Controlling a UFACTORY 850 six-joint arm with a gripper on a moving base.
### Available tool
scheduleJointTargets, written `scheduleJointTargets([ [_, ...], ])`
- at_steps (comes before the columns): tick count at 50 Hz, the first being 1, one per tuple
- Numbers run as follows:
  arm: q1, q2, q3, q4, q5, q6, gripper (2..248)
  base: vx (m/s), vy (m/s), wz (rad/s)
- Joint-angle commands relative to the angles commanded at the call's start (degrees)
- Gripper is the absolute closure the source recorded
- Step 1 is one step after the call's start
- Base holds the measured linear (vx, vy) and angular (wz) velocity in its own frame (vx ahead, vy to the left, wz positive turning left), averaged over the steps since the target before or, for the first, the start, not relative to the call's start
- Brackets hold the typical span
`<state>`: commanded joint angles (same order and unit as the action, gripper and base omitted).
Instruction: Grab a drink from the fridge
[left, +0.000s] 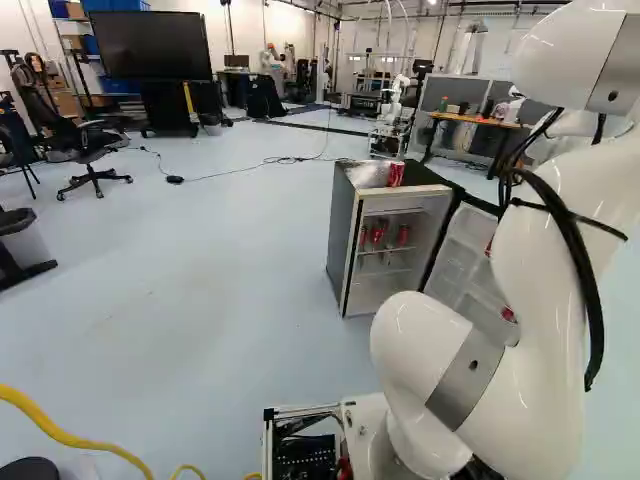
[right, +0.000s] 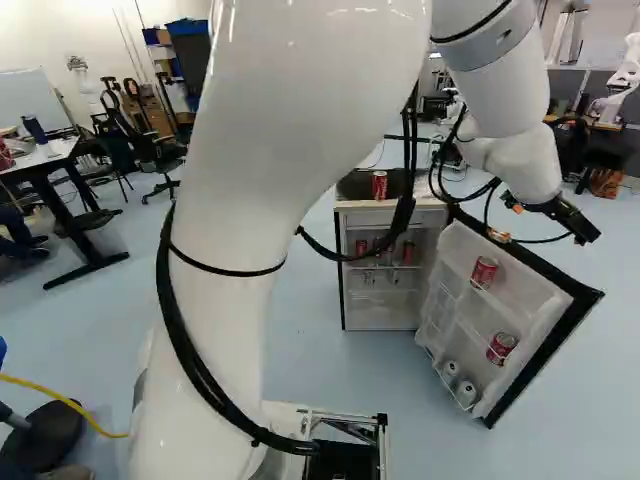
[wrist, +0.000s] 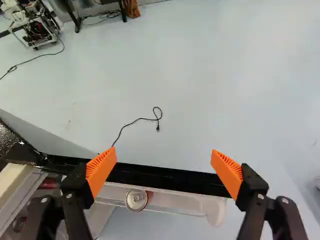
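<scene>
In the middle of the left base view, one small fridge (left: 340, 240) is seen standing on the floor, and its one door (right: 462, 240) is swung open. On top of it, one red can (right: 379, 184) is placed upright. Inside, on a shelf, at least three red cans (left: 402, 235) can be counted; the exact number is partly hidden by cables in the right base view.

In the door, four cans are counted: one upper red can (right: 484, 270), one lower red can (right: 501, 347), and two pale cans (right: 450, 370) at the bottom, side by side.

By the upper part of the door, the gripper (right: 582, 225) is held at the end of the arm. Its two fingers are spread wide, and nothing is gripped by them. In the wrist view, the black edge of the door is seen crossing between the two orange pads (wrist: 101, 170). The round top of one can (wrist: 136, 200) is also seen between them, closer to one finger. Whether the door is touched by the fingers cannot be told.

On the floor ahead of the fingers, one thin black cord (wrist: 137, 120) is laid in a loop. Behind the fridge, another robot (left: 392, 100) is seen.
</scene>
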<state>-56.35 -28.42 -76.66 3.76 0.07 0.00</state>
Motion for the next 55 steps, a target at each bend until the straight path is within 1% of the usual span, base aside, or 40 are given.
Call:
scheduleJointTargets([
  [24, -1.8, -5.3, -7.0, -2.4, -6.1, 0.0, 3, 0.0, 0.0, 0.0],
  [30, -2.1, -7.2, -9.1, -2.9, -7.2, 0.0, 3, 0.0, 0.0, 0.0],
  [55, -2.7, -16.8, -19.2, -3.3, -7.9, 0.0, 3, 0.0, 0.0, 0.0],
])
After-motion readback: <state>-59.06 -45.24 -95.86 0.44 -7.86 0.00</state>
